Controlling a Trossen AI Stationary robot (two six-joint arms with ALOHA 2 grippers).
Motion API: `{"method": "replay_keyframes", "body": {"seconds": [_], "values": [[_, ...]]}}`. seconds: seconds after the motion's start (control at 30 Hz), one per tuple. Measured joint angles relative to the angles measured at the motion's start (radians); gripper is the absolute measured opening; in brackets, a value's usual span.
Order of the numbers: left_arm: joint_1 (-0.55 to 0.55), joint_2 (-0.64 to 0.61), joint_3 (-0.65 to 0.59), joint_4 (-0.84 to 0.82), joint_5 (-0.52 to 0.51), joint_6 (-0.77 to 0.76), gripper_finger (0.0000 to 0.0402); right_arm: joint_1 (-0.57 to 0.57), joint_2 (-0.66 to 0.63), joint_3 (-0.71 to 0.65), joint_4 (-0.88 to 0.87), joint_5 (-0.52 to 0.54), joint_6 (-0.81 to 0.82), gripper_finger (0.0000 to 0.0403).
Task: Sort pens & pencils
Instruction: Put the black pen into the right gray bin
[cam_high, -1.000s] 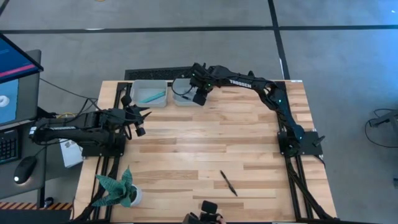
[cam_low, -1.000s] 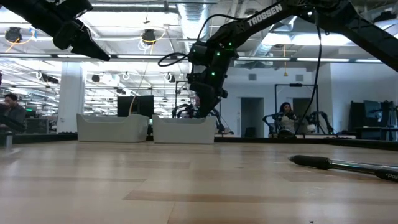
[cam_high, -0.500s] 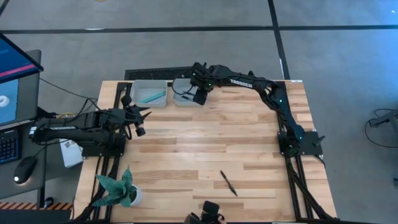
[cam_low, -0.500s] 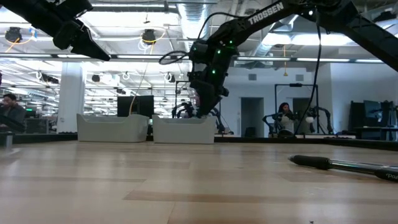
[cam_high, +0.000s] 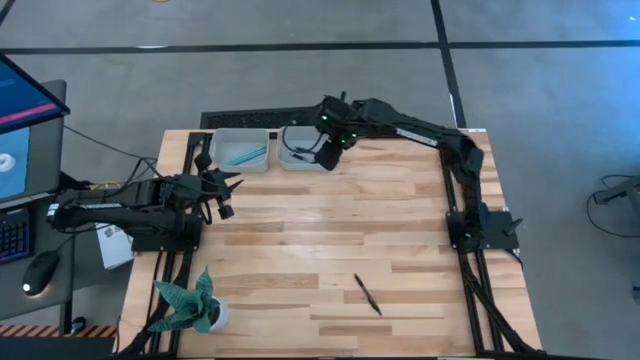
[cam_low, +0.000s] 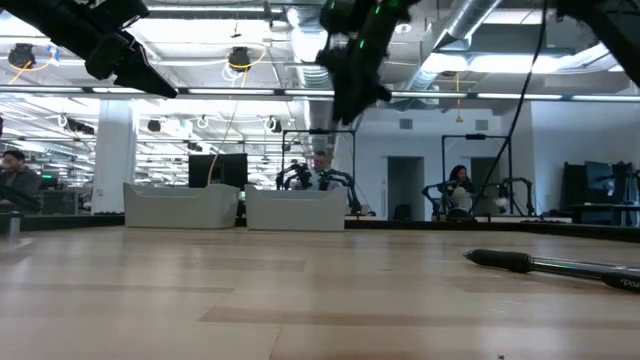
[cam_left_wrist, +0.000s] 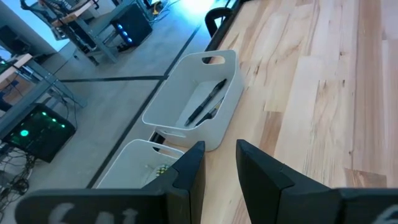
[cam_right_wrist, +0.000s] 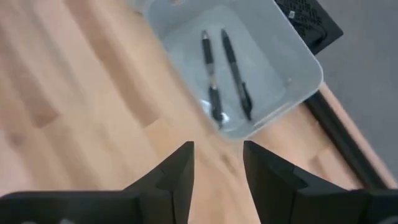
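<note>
The right gripper (cam_high: 329, 157) hangs high above the tabletop (cam_high: 340, 230) beside the right-hand gray bin (cam_high: 297, 150), its fingers (cam_right_wrist: 177, 171) spread apart with nothing between them. Two black pens (cam_right_wrist: 224, 71) lie side by side on that bin's floor. The neighbouring bin (cam_high: 240, 150) holds teal pencils (cam_high: 244, 155). One more black pen (cam_high: 367, 294) lies alone on the bare wood near the front edge, well apart from both bins. The left gripper (cam_high: 224, 205) waits at the left side of the tabletop, fingers (cam_left_wrist: 189, 171) slightly parted and empty. A potted plant (cam_high: 190, 302) stands at the front left corner.
</note>
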Motion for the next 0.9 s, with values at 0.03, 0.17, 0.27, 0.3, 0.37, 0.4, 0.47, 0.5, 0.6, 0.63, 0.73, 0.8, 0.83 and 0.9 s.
{"method": "replay_keyframes", "body": {"seconds": [0.03,0.17,0.27,0.3,0.37,0.4,0.47,0.5,0.6,0.63,0.73,0.8,0.83,0.9], "values": [[0.0,0.0,0.0,0.0,0.0,0.0,0.0082,0.014,-0.021,0.0,-0.013,0.0,0.027,0.0161],[0.0,0.0,0.0,0.0,0.005,0.002,0.0082,0.081,-0.106,0.0,-0.063,0.0,0.132,0.0161],[0.0,0.0,0.0,0.0,0.009,0.005,0.0082,0.142,-0.159,0.0,-0.089,0.002,0.193,0.0159],[0.0,0.0,0.0,-0.001,0.009,0.005,0.0082,0.165,-0.175,0.0,-0.098,0.002,0.215,0.0158],[0.0,0.0,0.0,0.0,0.009,0.006,0.0082,0.209,-0.2,0.0,-0.123,0.004,0.262,0.0157],[0.0,0.0,0.0,0.0,0.009,0.006,0.0082,0.234,-0.211,0.0,-0.131,0.011,0.29,0.0156],[0.0,0.0,0.0,-0.001,0.009,0.006,0.0082,0.282,-0.226,0.0,-0.172,0.053,0.353,0.0155],[0.0,0.0,0.0,-0.001,0.009,0.006,0.0082,0.309,-0.23,0.0,-0.194,0.081,0.389,0.0155],[0.0,0.0,0.0,-0.001,0.01,0.006,0.0082,0.385,-0.232,0.0,-0.292,0.134,0.52,0.0155],[0.0,0.0,0.0,-0.001,0.01,0.006,0.0082,0.409,-0.231,0.0,-0.325,0.136,0.571,0.0155],[0.0,0.0,0.0,-0.001,0.01,0.006,0.0082,0.484,-0.218,0.0,-0.407,0.136,0.696,0.0155],[0.0,0.0,0.0,-0.001,0.01,0.006,0.0082,0.531,-0.203,-0.001,-0.427,0.136,0.766,0.0155],[0.0,0.0,0.0,-0.001,0.01,0.006,0.0082,0.556,-0.195,-0.002,-0.437,0.136,0.795,0.0155],[0.0,0.0,0.0,-0.001,0.01,0.006,0.0082,0.601,-0.177,0.0,-0.426,0.142,0.851,0.0155]]}}
